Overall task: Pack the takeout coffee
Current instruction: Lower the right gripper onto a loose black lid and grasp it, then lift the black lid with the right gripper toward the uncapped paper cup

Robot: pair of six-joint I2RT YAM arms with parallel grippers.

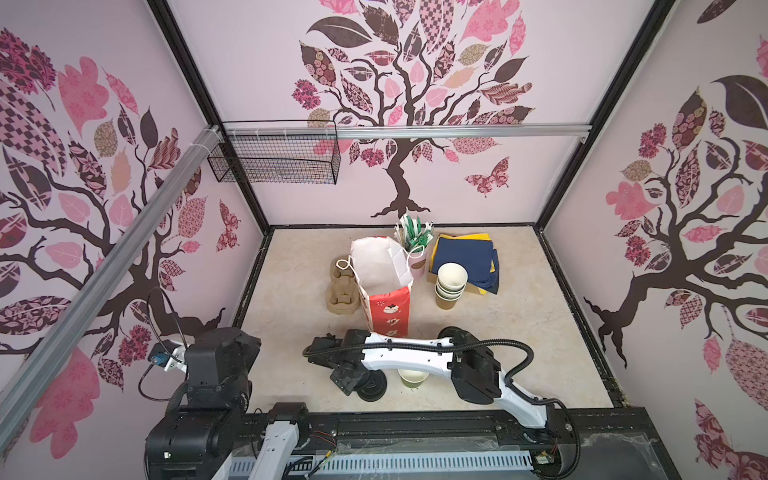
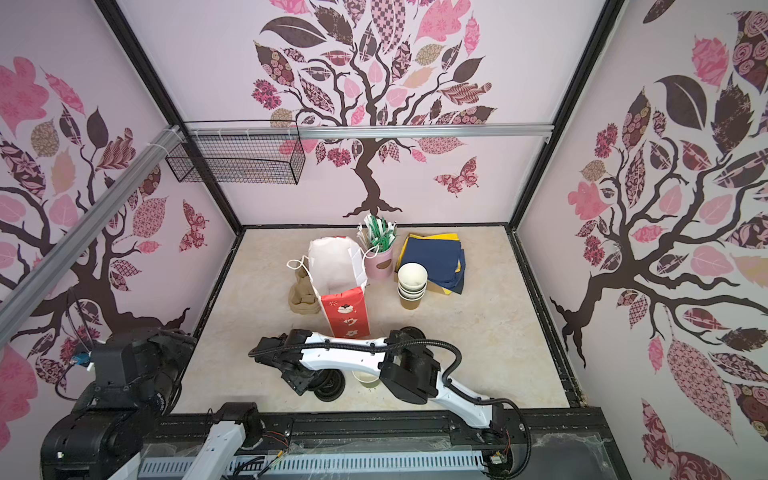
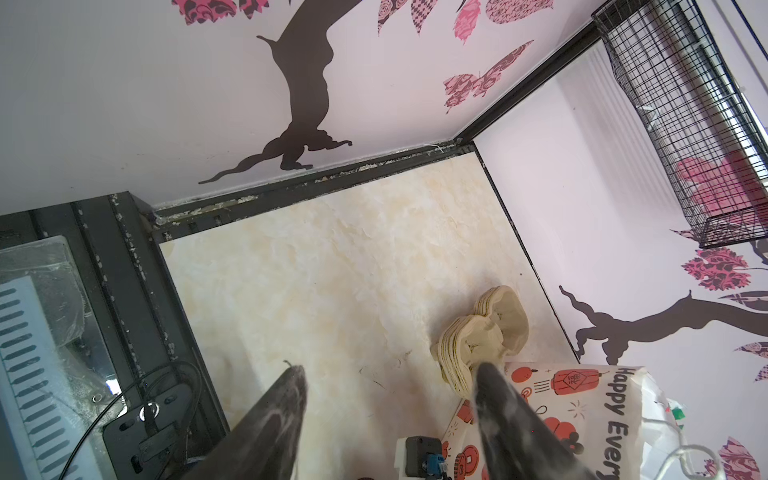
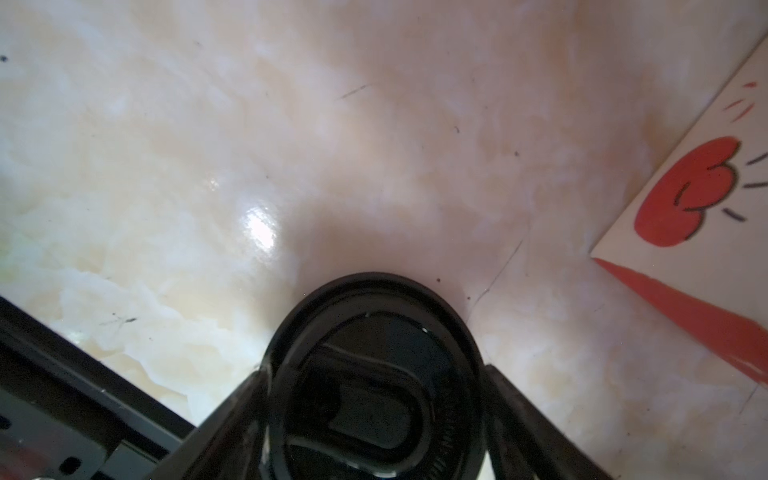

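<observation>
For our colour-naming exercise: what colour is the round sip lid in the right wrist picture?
Black; the sip lid shows best in the right wrist view.

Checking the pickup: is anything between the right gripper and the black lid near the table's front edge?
Nothing visible does: the black lid lies between the right gripper's jaws; whether they touch it is unclear.

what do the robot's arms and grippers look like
Both arms have white moulded links between boxy black joint housings: right arm, left arm. A ribbed black cable hose runs along the right arm; a blue connector sits by the left. The left gripper has tapered dark-grey fingers, the right gripper black ones.
</observation>
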